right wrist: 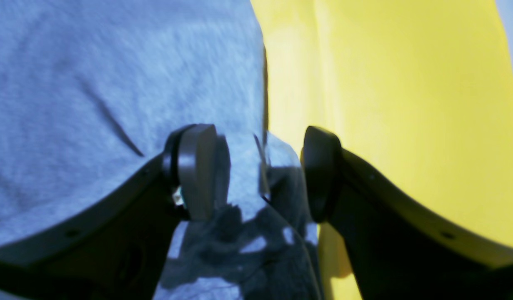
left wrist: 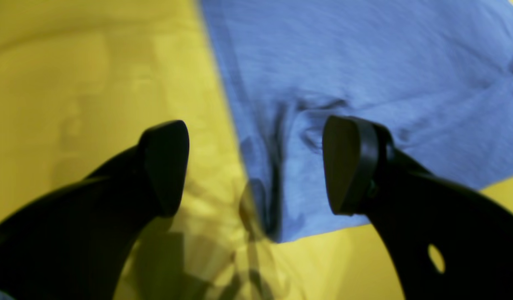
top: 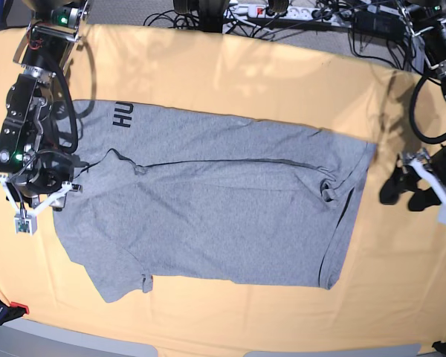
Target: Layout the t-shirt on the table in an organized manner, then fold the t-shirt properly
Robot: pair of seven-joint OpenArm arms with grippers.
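Observation:
The grey t-shirt (top: 223, 208) lies spread on the yellow-orange table (top: 245, 74), partly folded, with dark letters showing at its upper left. My right gripper (top: 43, 201) stands at the shirt's left edge. In the right wrist view the right gripper (right wrist: 260, 173) is open, with a raised fold of the t-shirt (right wrist: 93, 83) edge between its fingers and not pinched. My left gripper (top: 424, 187) hovers just off the shirt's right edge. Seen from the left wrist, the left gripper (left wrist: 256, 166) is open wide above a wrinkled corner of the t-shirt (left wrist: 364, 62), holding nothing.
Cables and a power strip (top: 282, 11) run along the table's far edge. A red clamp (top: 18, 307) sits at the front left corner. Bare tablecloth (left wrist: 73, 83) surrounds the shirt on all sides.

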